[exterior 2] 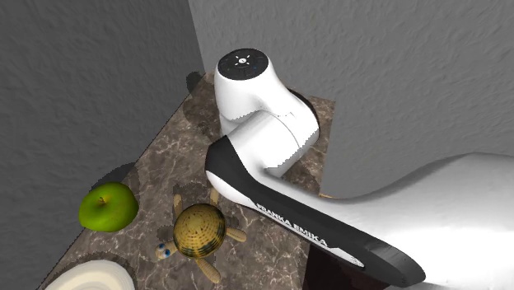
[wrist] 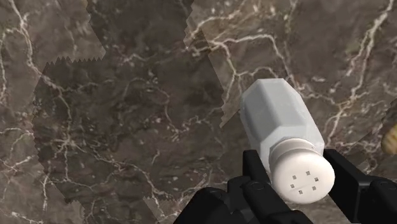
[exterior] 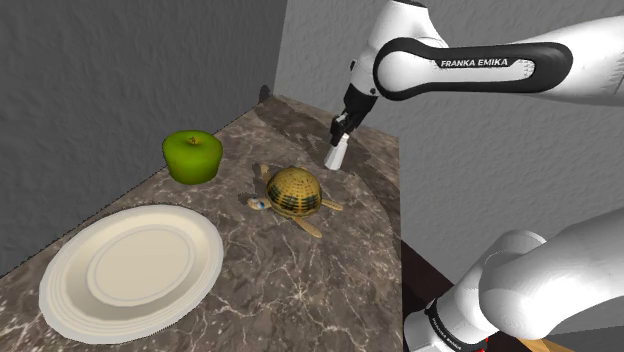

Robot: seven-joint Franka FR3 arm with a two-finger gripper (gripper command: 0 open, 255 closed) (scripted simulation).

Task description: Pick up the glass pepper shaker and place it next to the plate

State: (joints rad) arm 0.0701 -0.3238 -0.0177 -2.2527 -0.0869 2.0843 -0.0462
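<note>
The pepper shaker [wrist: 280, 121], drawn plain white with a faceted body and a round cap pierced with small holes, sits in the pincer [wrist: 296, 164]. The two black fingers [wrist: 256, 170] stand only as far apart as the cap is wide and press against its two sides, so the pincer is clamped on the shaker's top.

In the shoulder view the shaker [exterior: 338, 153] hangs slightly tilted under the pincer [exterior: 341, 138], over the far end of the dark marbled counter [exterior: 290, 290] close to the grey wall. I cannot tell whether its base touches the stone.

Just nearer the camera lies a golden turtle figurine [exterior: 292, 192]. A green apple [exterior: 193, 156] sits to that view's left. The white plate [exterior: 200, 250] lies at the near end, well apart from the shaker.
</note>
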